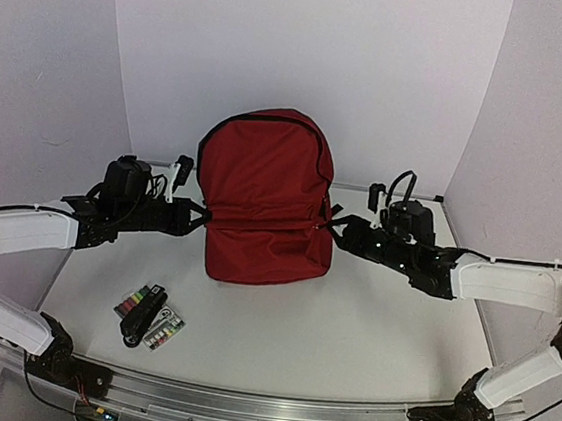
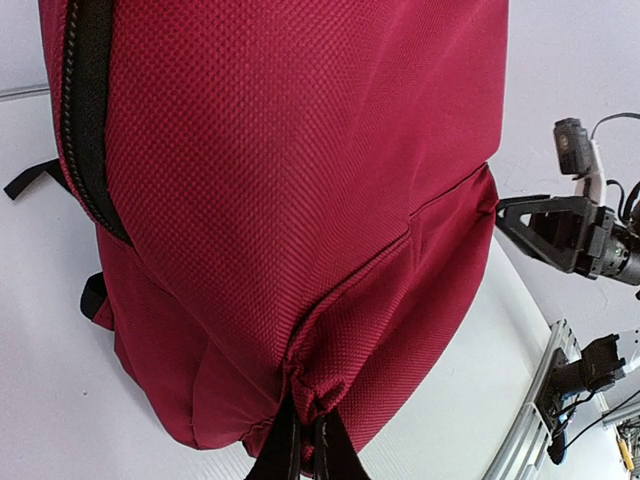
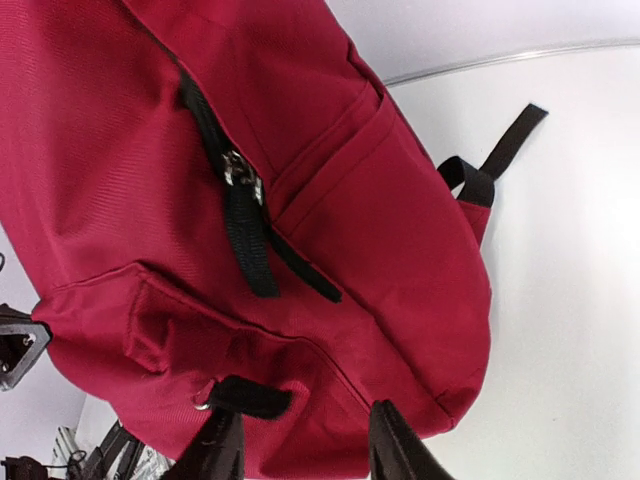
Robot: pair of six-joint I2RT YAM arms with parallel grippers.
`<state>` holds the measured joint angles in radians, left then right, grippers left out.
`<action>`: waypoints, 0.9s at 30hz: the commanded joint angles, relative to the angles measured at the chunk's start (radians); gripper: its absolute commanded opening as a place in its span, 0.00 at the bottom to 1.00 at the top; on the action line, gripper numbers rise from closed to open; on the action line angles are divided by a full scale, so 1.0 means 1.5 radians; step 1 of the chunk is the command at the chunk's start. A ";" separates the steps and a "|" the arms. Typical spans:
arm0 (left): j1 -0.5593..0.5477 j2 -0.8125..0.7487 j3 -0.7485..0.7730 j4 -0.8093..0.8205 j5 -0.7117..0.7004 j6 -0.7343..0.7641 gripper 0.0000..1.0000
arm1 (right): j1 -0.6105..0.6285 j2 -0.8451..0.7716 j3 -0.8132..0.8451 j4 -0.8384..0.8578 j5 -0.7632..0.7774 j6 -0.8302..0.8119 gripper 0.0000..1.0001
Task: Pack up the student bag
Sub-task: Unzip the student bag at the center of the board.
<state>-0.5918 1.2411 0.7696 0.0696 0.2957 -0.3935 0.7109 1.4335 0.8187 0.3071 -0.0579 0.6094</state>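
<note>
We see the big dark red fabric backpack upright, looking zipped, mid white tabletop, left claw pinched shut on its side fabric, right claw parted at its opposite side gripping nothing, small coloured stationery packs loose in front of it, so packing is barely begun.

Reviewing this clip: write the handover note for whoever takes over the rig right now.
Left gripper: shut, pinching a side seam of the large dark red fabric backpack.
Right gripper: open, fingers either side of the bag's opposite lower edge, not gripping.
Backpack: upright mid-table, main zip looks closed.
Small pile, a black object between two flat packs of coloured pieces, lies on the white table near the left arm.
Done: nothing visibly packed.
Left: open bag, load pile, close.
</note>
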 commanded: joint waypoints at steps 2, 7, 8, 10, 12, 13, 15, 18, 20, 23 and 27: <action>0.005 0.002 0.017 -0.011 0.074 0.022 0.00 | 0.041 -0.088 -0.015 -0.013 -0.012 -0.092 0.67; 0.004 0.014 0.031 -0.026 0.092 0.037 0.00 | 0.103 -0.037 0.016 -0.035 0.090 -0.135 0.81; 0.004 0.015 0.035 -0.031 0.091 0.038 0.00 | 0.119 -0.019 0.029 -0.039 0.106 -0.140 0.81; 0.004 0.015 0.040 -0.036 0.090 0.039 0.00 | 0.155 0.013 0.049 -0.043 0.143 -0.142 0.80; 0.001 0.015 0.042 -0.037 0.088 0.039 0.00 | 0.186 0.047 0.066 -0.040 0.180 -0.113 0.79; 0.000 0.016 0.042 -0.037 0.087 0.039 0.00 | 0.199 0.063 0.069 -0.031 0.196 -0.095 0.78; -0.001 0.018 0.044 -0.039 0.084 0.039 0.00 | 0.221 0.093 0.071 -0.006 0.223 -0.067 0.77; -0.004 0.023 0.048 -0.042 0.081 0.040 0.00 | 0.249 0.134 0.092 0.008 0.261 -0.051 0.73; -0.006 0.024 0.049 -0.042 0.078 0.042 0.00 | 0.264 0.163 0.116 0.010 0.286 -0.060 0.71; -0.009 0.024 0.050 -0.057 0.073 0.045 0.00 | 0.282 0.200 0.158 0.010 0.325 -0.077 0.69; -0.012 0.021 0.049 -0.067 0.065 0.047 0.00 | 0.285 0.239 0.190 -0.002 0.377 -0.072 0.66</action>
<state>-0.5943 1.2709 0.7994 0.0237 0.3882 -0.3398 1.1327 1.7490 1.0319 0.2827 0.3720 0.4988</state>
